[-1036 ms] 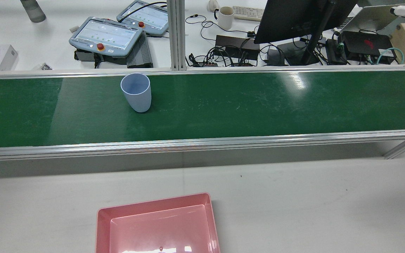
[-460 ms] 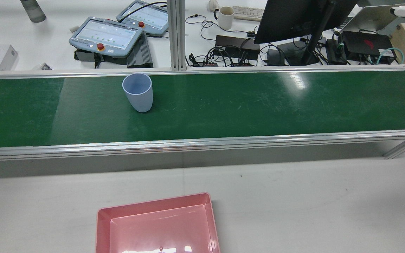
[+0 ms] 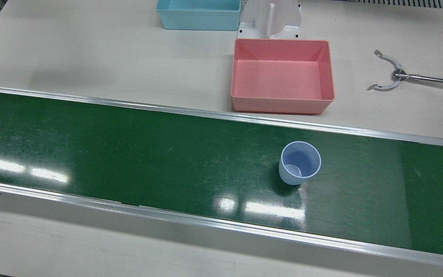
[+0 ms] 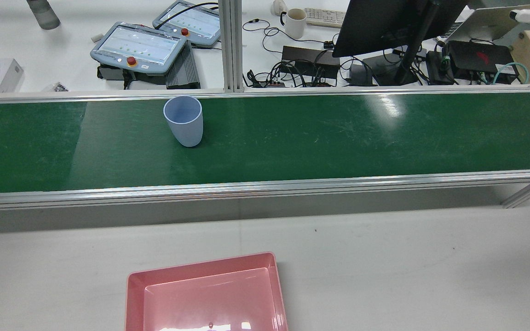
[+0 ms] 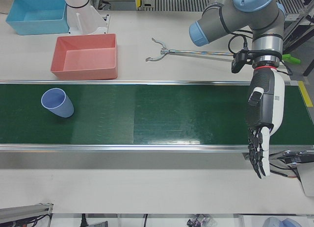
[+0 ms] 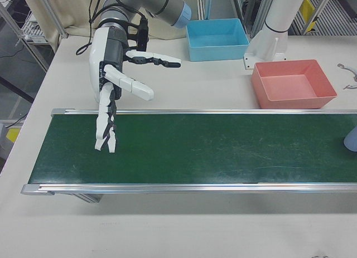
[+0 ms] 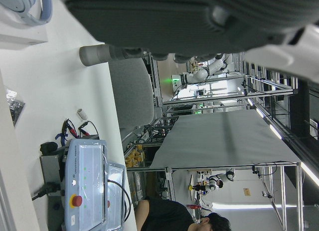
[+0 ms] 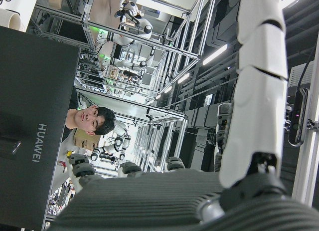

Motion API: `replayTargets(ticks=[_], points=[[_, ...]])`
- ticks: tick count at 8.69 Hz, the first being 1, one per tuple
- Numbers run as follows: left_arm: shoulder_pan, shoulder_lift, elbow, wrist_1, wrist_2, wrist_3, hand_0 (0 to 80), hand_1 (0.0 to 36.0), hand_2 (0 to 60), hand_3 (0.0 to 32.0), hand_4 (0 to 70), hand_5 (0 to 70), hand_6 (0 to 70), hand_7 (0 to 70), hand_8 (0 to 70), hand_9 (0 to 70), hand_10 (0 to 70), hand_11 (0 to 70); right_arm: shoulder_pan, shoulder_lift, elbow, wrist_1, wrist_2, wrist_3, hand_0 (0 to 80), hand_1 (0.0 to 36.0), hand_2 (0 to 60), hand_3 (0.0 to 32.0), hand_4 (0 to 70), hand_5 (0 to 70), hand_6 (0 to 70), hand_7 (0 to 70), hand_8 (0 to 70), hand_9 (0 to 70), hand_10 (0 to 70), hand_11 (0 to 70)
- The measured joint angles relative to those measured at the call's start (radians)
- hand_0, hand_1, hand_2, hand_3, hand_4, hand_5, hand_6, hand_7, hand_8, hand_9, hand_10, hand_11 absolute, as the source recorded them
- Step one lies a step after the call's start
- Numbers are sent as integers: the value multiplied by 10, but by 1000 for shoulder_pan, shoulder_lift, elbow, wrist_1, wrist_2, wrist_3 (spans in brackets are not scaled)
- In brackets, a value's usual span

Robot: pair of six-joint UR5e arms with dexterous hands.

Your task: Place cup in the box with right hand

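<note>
Right hand [image 6: 114,96] hangs splayed and empty over the belt [image 6: 195,146], cup [image 3: 299,162] far off; only the left-front view shows the left hand [image 5: 262,126], fingers spread, holding nothing.

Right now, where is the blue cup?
In the front view the cup stands upright on the green belt, right of centre, just across the belt's rail from the pink box. Neither hand is near it.
</note>
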Motion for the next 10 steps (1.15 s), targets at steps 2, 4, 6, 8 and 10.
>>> replayTargets(ticks=[2,4,6,8,10], points=[[0,0,0,0,0,0,0,0,0,0,0,0,0,0,0,0,0,0,0,0,0,0,0,0,599,224,88,320,84,79,0,62,0,0,46,95],[0,0,0,0,0,0,0,0,0,0,0,0,0,0,0,0,0,0,-1,0,0,0,0,0,599,223,88,320,89,78,0,67,0,0,46,94],[0,0,0,0,0,0,0,0,0,0,0,0,0,0,0,0,0,0,-3,0,-1,0,0,0,599,224,88,320,93,78,0,67,0,0,45,94],[0,0,0,0,0,0,0,0,0,0,0,0,0,0,0,0,0,0,-3,-1,-2,0,-1,1,599,223,85,320,93,77,0,68,0,0,45,94],[0,0,0,0,0,1,0,0,0,0,0,0,0,0,0,0,0,0,-3,-1,-2,0,-1,1,599,222,82,320,93,77,0,69,0,0,47,96]])
